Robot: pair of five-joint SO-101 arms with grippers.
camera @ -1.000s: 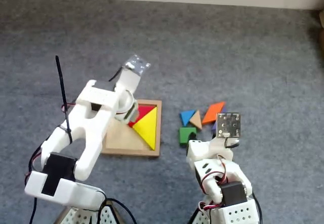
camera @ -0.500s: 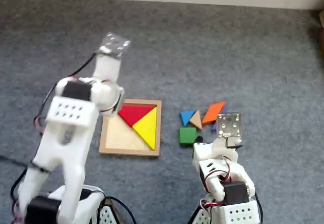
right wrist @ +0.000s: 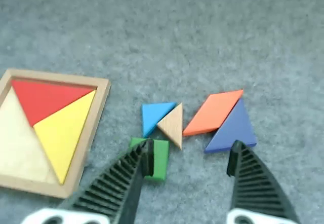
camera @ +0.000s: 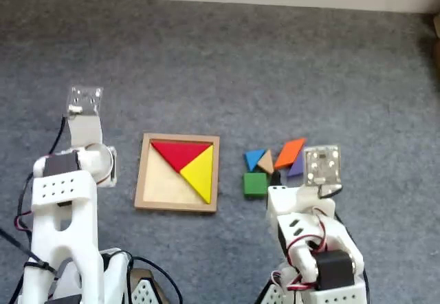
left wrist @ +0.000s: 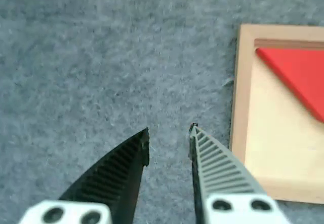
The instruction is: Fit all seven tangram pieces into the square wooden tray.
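Observation:
The square wooden tray point(camera: 146, 195) holds a red triangle point(camera: 180, 154) and a yellow triangle point(camera: 199, 173); its other half is bare wood. Right of it lie a blue triangle point(camera: 254, 158), a tan triangle point(camera: 267, 161), an orange parallelogram point(camera: 289, 153), a purple triangle point(camera: 298, 167) and a green square point(camera: 255, 183). My left gripper point(left wrist: 169, 135) is open over the carpet just left of the tray point(left wrist: 242, 107), empty. My right gripper point(right wrist: 190, 157) is partly open above the loose pieces, one finger over the green square point(right wrist: 160, 159), the other by the purple triangle point(right wrist: 234, 126).
Grey carpet covers the whole surface. The left arm point(camera: 65, 194) stands left of the tray, the right arm point(camera: 309, 228) in front of the loose pieces. Open carpet stretches behind the tray and the pieces.
The left arm has swung off the tray to the carpet at its left, uncovering the red triangle. The right arm has shifted slightly right, over the loose pieces.

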